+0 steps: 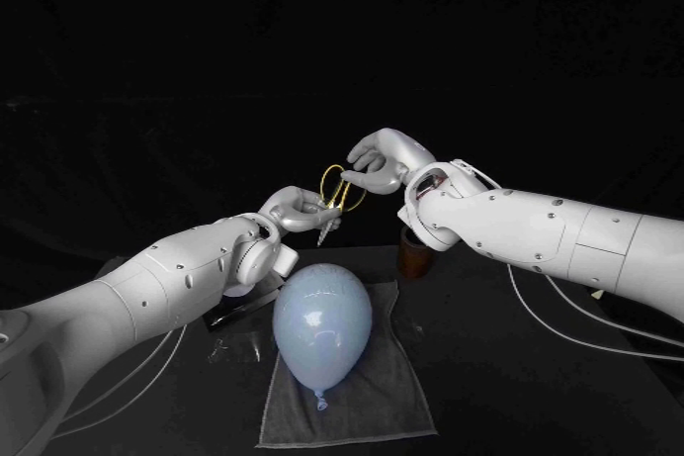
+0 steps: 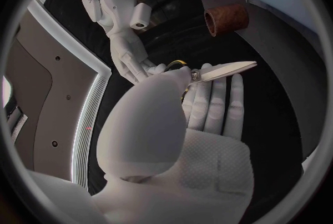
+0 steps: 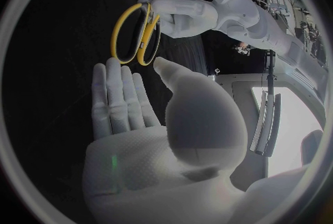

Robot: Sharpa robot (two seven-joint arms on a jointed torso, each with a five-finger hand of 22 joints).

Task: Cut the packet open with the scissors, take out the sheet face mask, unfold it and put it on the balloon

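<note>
Balloon lying on towel; cylinder behind, to right; scissors aloft behind balloon, between left hand and right hand.

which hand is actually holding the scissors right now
The left hand: it grips the scissors near the pivot. The right hand has its fingers spread beside the yellow handles, not closed on them.
</note>
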